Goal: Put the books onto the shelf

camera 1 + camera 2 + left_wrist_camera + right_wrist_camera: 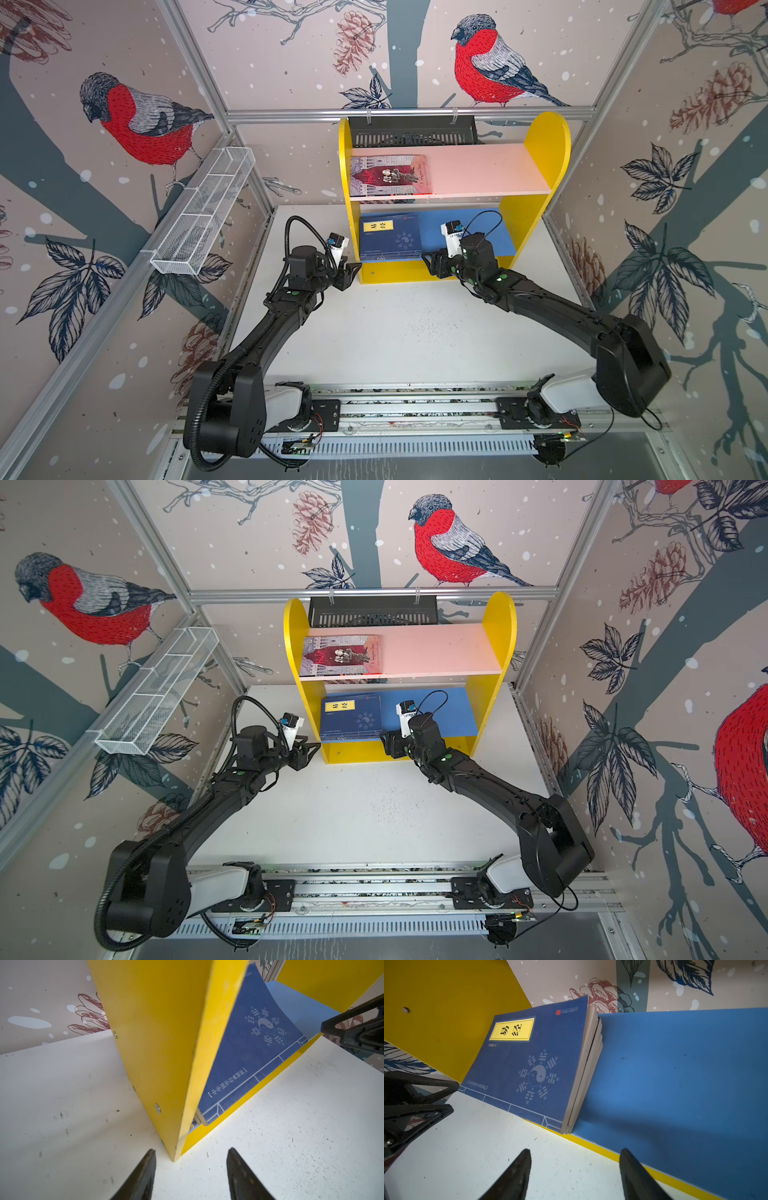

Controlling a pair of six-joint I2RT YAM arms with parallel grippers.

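Stack of navy books [529, 1068] overhangs blue lower board [675, 1074] front edge, left end; should be pushed flush, squarely. Left gripper [192, 1152] and right gripper [575, 1151]: jaws parted, nothing held.

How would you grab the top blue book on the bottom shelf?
Probably by its front edge, coming from the open front: the blue book lies flat beside the yellow side panel, and its front edge pokes out over the shelf lip.

A robot lab cell: an aluminium frame [407, 113] with bird-printed panels [291, 62] boxes in a white worktop [415, 332], with arms [266, 328] mounted on a near rail [415, 405].
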